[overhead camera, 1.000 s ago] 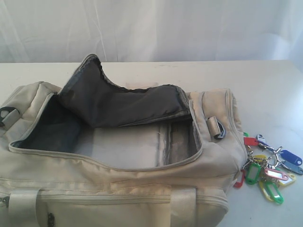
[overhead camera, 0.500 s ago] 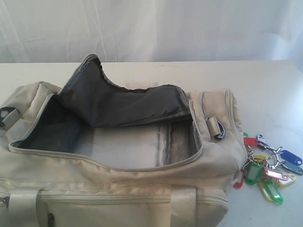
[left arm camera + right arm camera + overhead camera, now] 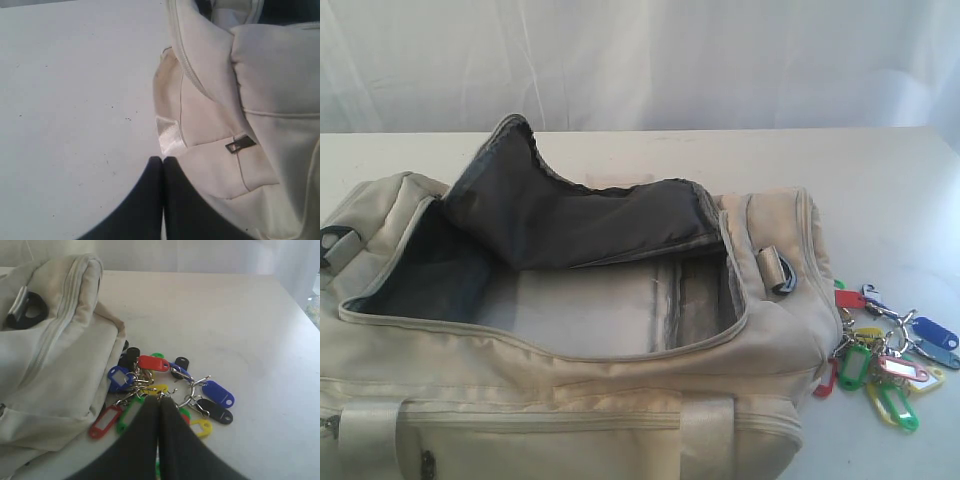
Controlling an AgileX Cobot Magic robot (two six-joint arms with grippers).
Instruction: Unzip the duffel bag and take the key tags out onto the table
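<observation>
duffel bag (image 3: 570,400): no change visible across the exterior pictures, lower left and middle of the frame.
key tags (image 3: 885,365): no change visible, same heap at lower right of the frame.

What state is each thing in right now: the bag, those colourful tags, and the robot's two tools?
duffel bag: unzipped, flap folded back.
key tags: out, lying in a bunch on the table beside the bag.
left tool: shut, holding nothing.
right tool: shut, holding nothing.
</observation>
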